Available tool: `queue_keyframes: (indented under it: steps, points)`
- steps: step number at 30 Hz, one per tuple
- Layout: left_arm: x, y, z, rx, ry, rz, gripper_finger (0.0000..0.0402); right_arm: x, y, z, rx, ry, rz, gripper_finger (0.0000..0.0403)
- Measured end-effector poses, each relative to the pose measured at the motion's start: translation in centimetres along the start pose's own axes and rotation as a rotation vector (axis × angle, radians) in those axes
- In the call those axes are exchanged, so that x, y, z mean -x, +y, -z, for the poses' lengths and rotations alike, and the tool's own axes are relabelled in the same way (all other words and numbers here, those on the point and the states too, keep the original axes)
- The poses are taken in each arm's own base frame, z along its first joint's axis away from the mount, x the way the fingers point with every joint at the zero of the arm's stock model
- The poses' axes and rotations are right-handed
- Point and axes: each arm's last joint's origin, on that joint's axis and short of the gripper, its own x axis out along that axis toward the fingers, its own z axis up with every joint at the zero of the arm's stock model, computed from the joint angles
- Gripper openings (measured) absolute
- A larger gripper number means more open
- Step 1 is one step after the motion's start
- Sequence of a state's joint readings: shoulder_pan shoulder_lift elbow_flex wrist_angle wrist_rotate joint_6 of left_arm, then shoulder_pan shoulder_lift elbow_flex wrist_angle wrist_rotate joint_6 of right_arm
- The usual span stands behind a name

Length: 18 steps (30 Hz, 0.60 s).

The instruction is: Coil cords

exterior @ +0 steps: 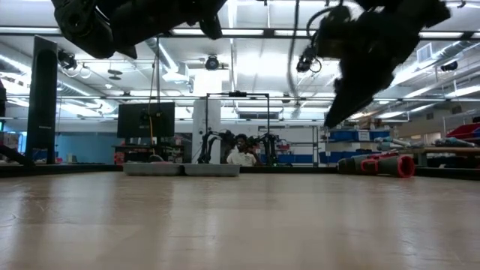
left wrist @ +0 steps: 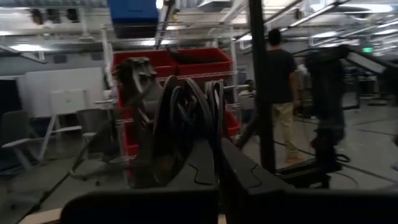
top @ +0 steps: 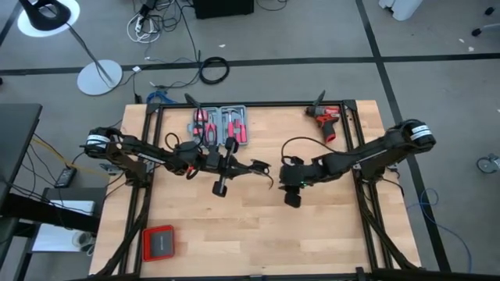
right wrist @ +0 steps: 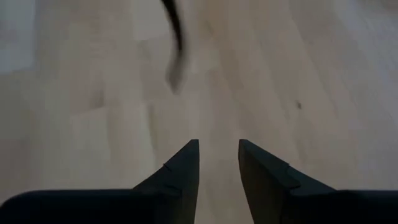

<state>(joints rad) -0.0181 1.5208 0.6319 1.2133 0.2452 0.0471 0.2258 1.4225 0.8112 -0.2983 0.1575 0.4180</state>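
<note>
Your left gripper (top: 254,167) pinches the coiled cable (left wrist: 189,118) mid-frame to keep its loops; right gripper (right wrist: 217,163), spread, hangs empty.

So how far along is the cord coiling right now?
Mostly done: the black cord is already gathered in loops, pinched in the shut left gripper above the table. The right gripper is open and empty over bare wood, with a loose cord end dangling nearby. Tucking that end and setting the coil down remain.

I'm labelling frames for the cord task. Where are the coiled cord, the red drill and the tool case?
coiled cord (left wrist: 189,118): left wrist view, on the black loops bunched above the fingers.
red drill (top: 326,119): high view, on its red body.
tool case (top: 221,125): high view, on the open tray of red-handled tools.
</note>
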Motion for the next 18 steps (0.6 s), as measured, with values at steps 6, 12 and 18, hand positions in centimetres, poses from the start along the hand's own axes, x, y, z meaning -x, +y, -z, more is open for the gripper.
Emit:
queue_keyframes:
  steps: [6, 12, 18]
  points:
    - [0.0, -0.2, -0.1, -0.005, -0.014, 0.082, 0.0001, 2.8, 0.6, 0.9, 0.018, 0.0, 0.041, 0.011]
    - [0.2, -0.1, -0.2, 0.014, -0.022, 0.227, 0.0001, 4.5, 2.2, -0.2, 0.051, -0.298, -0.129, 0.0111]
    - [0.7, 1.2, -0.2, 0.096, -0.007, 0.288, 0.0001, 3.5, 2.4, 0.5, 0.048, -0.519, -0.335, 0.0107]
